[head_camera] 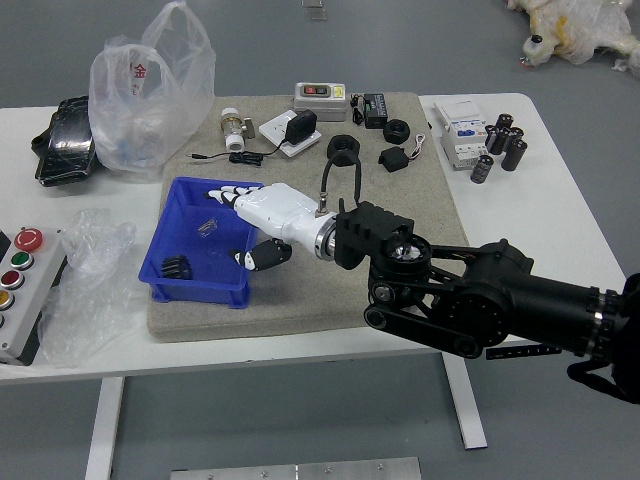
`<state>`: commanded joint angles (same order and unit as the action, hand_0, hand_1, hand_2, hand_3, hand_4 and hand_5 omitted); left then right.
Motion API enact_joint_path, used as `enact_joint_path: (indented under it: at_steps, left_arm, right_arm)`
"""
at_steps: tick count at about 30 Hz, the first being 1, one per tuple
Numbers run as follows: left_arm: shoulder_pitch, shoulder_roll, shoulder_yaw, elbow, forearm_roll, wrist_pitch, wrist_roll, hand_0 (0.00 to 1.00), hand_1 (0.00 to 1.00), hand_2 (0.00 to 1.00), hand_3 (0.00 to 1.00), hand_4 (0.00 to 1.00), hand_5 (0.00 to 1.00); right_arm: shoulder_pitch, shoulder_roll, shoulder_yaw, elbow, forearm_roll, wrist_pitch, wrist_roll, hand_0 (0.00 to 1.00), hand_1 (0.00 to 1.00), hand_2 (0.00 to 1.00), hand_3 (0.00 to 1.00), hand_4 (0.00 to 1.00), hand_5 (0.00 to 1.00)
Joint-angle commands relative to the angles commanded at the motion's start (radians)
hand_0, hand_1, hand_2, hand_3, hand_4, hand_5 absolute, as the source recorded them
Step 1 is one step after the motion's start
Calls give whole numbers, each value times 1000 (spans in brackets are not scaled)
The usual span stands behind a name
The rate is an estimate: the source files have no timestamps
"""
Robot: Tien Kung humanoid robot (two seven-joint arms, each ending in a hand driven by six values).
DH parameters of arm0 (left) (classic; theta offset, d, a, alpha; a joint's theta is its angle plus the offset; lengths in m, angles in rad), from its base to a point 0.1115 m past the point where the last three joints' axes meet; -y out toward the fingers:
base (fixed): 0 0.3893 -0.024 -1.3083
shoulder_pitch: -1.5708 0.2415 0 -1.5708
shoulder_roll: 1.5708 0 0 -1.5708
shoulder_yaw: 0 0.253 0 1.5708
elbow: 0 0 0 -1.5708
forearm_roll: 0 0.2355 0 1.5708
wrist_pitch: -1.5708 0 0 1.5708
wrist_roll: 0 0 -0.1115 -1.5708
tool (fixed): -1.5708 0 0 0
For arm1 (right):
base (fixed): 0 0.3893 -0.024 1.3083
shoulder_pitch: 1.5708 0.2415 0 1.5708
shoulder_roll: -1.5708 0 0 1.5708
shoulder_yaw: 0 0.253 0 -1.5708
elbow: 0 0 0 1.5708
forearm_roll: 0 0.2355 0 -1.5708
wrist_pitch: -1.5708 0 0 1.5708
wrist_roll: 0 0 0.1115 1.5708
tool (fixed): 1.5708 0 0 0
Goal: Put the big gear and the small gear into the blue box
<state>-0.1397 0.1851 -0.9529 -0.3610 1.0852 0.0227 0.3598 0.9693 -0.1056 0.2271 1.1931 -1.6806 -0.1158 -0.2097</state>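
My right hand (229, 226) reaches in from the right over the blue box's right side, its fingers and thumb spread apart with nothing between them. Inside the blue box (193, 291), a dark toothed gear (176, 267) lies near the front left corner, seemingly tilted on its side. I cannot tell whether it is the big or the small one. A small shiny metallic item (207, 228) lies in the middle of the box. No other gear can be made out. My left hand is out of view.
A plastic bag (150, 95) stands behind the box, and crumpled clear plastic (95, 260) lies left of it. A button panel (25, 290) is at far left. Black rings (343, 147), a black block (393, 158) and a charger (300, 126) lie behind my arm.
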Motion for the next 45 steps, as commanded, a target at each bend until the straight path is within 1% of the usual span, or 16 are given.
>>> enact_joint_path:
  at_steps: [3, 4, 9, 10, 13, 15, 17, 21, 22, 27, 28, 33, 34, 39, 40, 45]
  left_arm:
    - [0, 0, 1, 0, -1, 0, -1, 650, 594, 569, 657, 681, 366]
    - [0, -1, 2, 0, -2, 0, -1, 651, 594, 569, 657, 681, 365]
    - [1, -2, 4, 1, -6, 2, -2, 651, 594, 569, 657, 681, 365]
    - [2, -3, 4, 1, -7, 2, -2, 650, 594, 569, 657, 681, 365]
    - [4, -3, 4, 1, -8, 3, -2, 650, 594, 569, 657, 681, 365]
    - [5, -4, 4, 1, -9, 3, -2, 650, 594, 569, 657, 681, 365]
    - [4, -4, 5, 1, -10, 4, -3, 650, 594, 568, 657, 681, 366]
    - [3, -5, 8, 1, -12, 3, -6, 650, 594, 568, 657, 681, 366]
    - [3, -5, 8, 1, -12, 3, -6, 650, 594, 569, 657, 681, 365]
    - [2, -4, 7, 1, -10, 2, -5, 650, 594, 569, 657, 681, 365]
    - [2, -4, 7, 1, -10, 2, -6, 650, 594, 569, 657, 681, 365]
    - [2, -3, 6, 1, -8, 2, -5, 650, 594, 569, 657, 681, 365]
    - [2, -4, 6, 1, -8, 1, -5, 650, 594, 569, 657, 681, 364]
    - [2, -5, 9, 2, -10, 2, -7, 650, 594, 569, 657, 681, 364]
    - [2, -5, 10, 2, -11, 2, -7, 650, 594, 569, 657, 681, 365]
    - [1, -5, 10, 2, -10, 2, -9, 650, 594, 569, 657, 681, 365]
  right_arm:
    - [-16, -6, 22, -5, -4, -18, 3, 475, 907, 998, 998, 612, 284]
    - [-26, -12, 37, -7, -6, -30, 4, 459, 857, 931, 971, 632, 300]
    - [-86, -46, 120, -26, -11, -72, -9, 459, 857, 931, 971, 632, 300]
    - [-97, -53, 133, -31, -12, -76, -12, 446, 826, 903, 945, 645, 301]
    - [-139, -76, 176, -56, -13, -85, -25, 446, 826, 903, 945, 645, 301]
    - [-159, -84, 193, -72, -14, -87, -30, 446, 826, 903, 945, 645, 301]
    - [-174, -89, 202, -86, -12, -88, -33, 439, 803, 888, 925, 648, 300]
    - [-189, -89, 200, -119, 0, -91, -31, 439, 803, 888, 925, 648, 300]
    - [-189, -88, 197, -127, 3, -91, -29, 430, 792, 873, 910, 649, 299]
    - [-179, -77, 177, -182, 21, -95, -19, 430, 792, 873, 910, 649, 299]
    - [-177, -75, 172, -196, 28, -94, -18, 424, 773, 847, 896, 650, 299]
    - [-171, -70, 152, -239, 49, -91, -14, 424, 773, 847, 896, 650, 299]
    - [-170, -68, 149, -247, 52, -90, -13, 420, 748, 816, 888, 648, 295]
    - [-169, -61, 133, -287, 71, -85, -10, 420, 748, 816, 888, 648, 295]
    - [-169, -61, 130, -291, 74, -84, -9, 410, 691, 689, 816, 635, 302]
    - [-167, -58, 117, -300, 83, -97, -3, 410, 691, 689, 816, 635, 302]
